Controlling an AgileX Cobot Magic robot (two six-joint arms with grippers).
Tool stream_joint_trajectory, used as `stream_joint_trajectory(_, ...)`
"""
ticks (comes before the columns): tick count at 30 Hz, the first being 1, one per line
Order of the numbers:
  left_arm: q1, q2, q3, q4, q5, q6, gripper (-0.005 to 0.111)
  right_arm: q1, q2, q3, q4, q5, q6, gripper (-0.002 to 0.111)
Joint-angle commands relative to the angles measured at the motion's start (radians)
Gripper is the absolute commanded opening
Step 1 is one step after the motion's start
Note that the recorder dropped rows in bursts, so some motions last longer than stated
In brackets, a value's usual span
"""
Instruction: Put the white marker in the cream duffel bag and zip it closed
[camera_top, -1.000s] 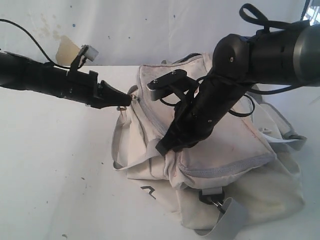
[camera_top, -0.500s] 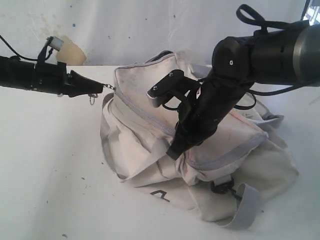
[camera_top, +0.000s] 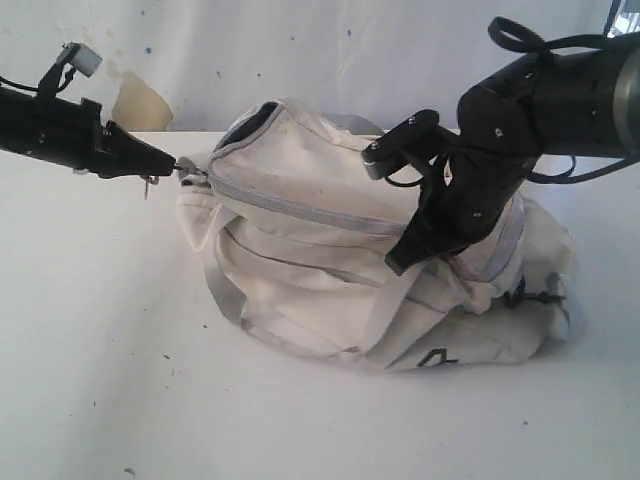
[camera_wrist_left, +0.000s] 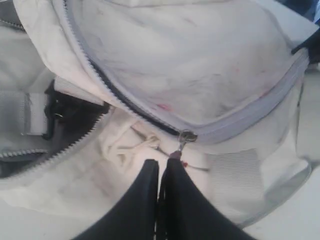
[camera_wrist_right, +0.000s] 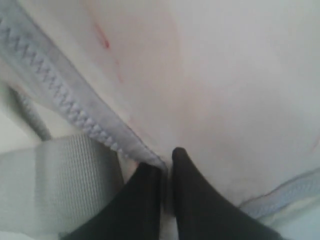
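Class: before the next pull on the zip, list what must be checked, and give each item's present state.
1. Left gripper shut on the zip pull: ok.
2. Right gripper pinching the bag fabric to brace it: ok.
3. Marker inside the bag: cannot tell, it is not in view.
4. Zip fully closed: not ok, a gap stays open beyond the slider.

The left arm (camera_top: 50, 135) reaches in almost level from the left, its left gripper (camera_top: 170, 166) with fingers pressed together, while the right arm (camera_top: 560, 95) bends down at the wrist, its right gripper (camera_top: 397, 265) angled down-left, fingers seemingly pinched tight too.
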Motion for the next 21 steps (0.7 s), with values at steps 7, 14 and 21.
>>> stream_joint_trajectory(7, 0.016, -0.211, 0.166, 0.158, -0.205, -0.146, 0.0, -0.118, 0.004, 0.003, -0.058, -0.036, 0.034, 0.0)
stream_joint_trajectory(14, 0.016, -0.336, 0.288, 0.166, -0.216, -0.19, 0.0, -0.118, 0.004, 0.001, -0.049, -0.076, 0.131, 0.0)
stream_joint_trajectory(21, 0.016, -0.35, 0.337, 0.052, -0.15, -0.025, 0.0, -0.116, -0.021, 0.001, 0.158, -0.093, -0.035, 0.019)
